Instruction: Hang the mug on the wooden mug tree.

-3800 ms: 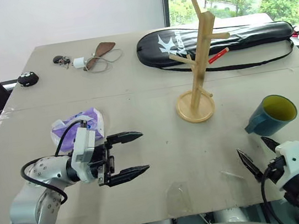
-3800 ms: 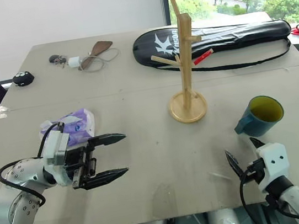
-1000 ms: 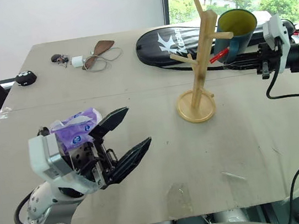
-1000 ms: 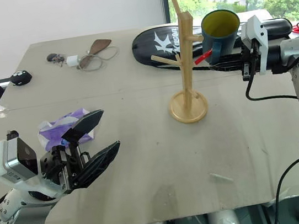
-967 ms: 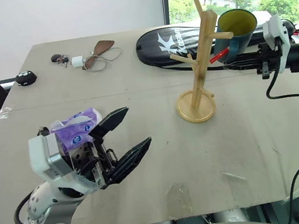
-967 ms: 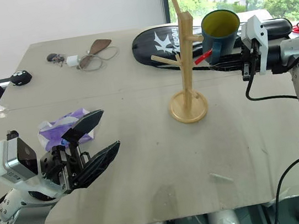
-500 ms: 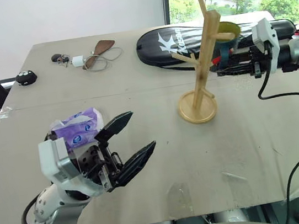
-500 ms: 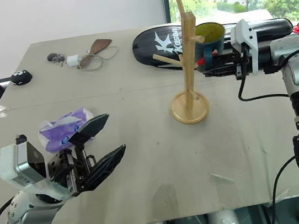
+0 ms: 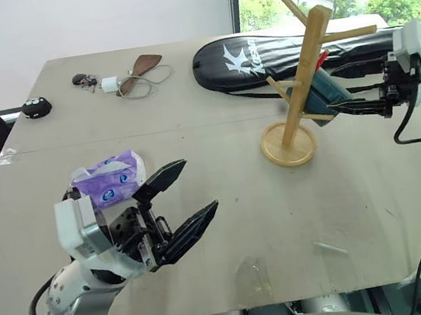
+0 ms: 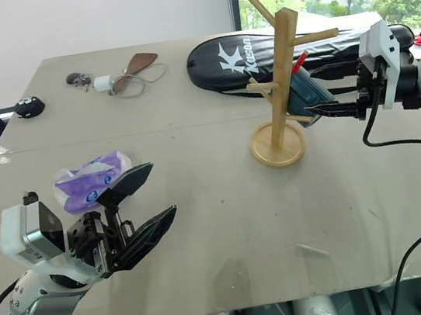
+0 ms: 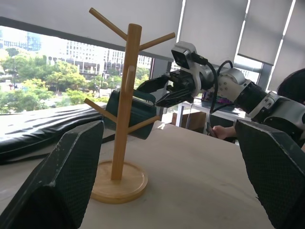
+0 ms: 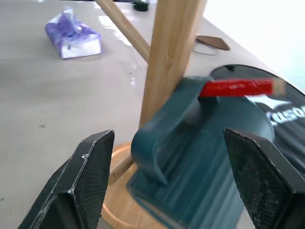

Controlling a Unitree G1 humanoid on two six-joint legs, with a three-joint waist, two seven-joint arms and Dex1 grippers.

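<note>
Right tool (image 10: 342,104) spread beside mug (image 10: 310,98), tree (image 10: 278,77) tilted

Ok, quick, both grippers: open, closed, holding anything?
Left gripper: open, holding nothing.
Right gripper: open, fingers either side of the mug, which sits against the wooden mug tree.

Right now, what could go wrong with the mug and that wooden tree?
The wooden mug tree leans toward the right hand, so it might topple over. The mug rests against the post near a low peg, and whether its handle is hooked on isn't clear, so it might slip off. The right hand's open fingers sit close beside the mug and could bump it.
</note>
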